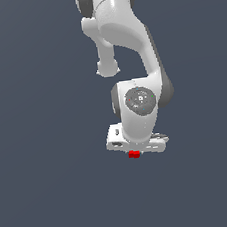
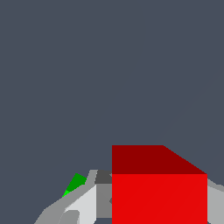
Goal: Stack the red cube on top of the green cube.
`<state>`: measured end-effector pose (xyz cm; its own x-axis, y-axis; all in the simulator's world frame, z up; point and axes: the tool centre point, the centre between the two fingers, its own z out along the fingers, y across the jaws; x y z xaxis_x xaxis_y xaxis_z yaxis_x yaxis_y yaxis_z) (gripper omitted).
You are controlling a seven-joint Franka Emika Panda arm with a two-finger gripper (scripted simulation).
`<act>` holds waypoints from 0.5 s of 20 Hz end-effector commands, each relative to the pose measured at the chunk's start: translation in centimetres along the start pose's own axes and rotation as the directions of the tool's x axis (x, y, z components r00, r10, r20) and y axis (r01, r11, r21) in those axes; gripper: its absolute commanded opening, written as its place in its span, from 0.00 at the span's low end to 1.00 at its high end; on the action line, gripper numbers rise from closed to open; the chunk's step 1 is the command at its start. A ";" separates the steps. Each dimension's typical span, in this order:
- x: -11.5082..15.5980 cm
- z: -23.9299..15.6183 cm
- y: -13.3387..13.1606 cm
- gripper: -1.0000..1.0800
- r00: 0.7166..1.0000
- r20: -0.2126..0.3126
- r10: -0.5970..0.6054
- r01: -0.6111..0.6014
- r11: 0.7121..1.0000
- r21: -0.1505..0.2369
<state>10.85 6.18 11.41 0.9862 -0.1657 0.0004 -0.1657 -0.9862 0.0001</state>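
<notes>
Gripped between the gripper (image 1: 135, 153) fingers, the red cube (image 1: 134, 154) hangs just under the white hand of the Panda arm (image 1: 126, 38), which reaches down from the top of the exterior view. From that camera only a small red block shows below the hand's lower edge, with the fingers themselves mostly hidden behind the wrist; how the jaws stand can hardly be read there. The grey floor (image 1: 45, 194) around it is plain and featureless, and whether the cube rests on that floor or is held above it I cannot tell.

The wrist view tells more. There the red cube (image 2: 159, 197) fills the lower part of the picture, its bright front face and darker top both showing, with a grey finger (image 2: 83, 201) pressed against one side and another grey part at the opposite edge, so the jaws are closed onto it. Beside that finger a sliver of the green cube (image 2: 75, 183) peeks out, mostly covered. The exterior view does not show the green cube at all.
</notes>
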 end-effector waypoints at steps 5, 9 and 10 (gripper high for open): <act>-2.2 1.4 -1.8 0.00 1.000 0.000 -0.001 0.001 1.000 0.000; -4.2 2.8 -3.5 0.00 1.000 0.000 -0.001 0.001 1.000 0.000; -4.7 3.1 -4.0 0.00 1.000 0.000 -0.001 0.001 1.000 0.000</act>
<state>7.52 10.08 8.81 0.9863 -0.1650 -0.0002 -0.1650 -0.9863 0.0001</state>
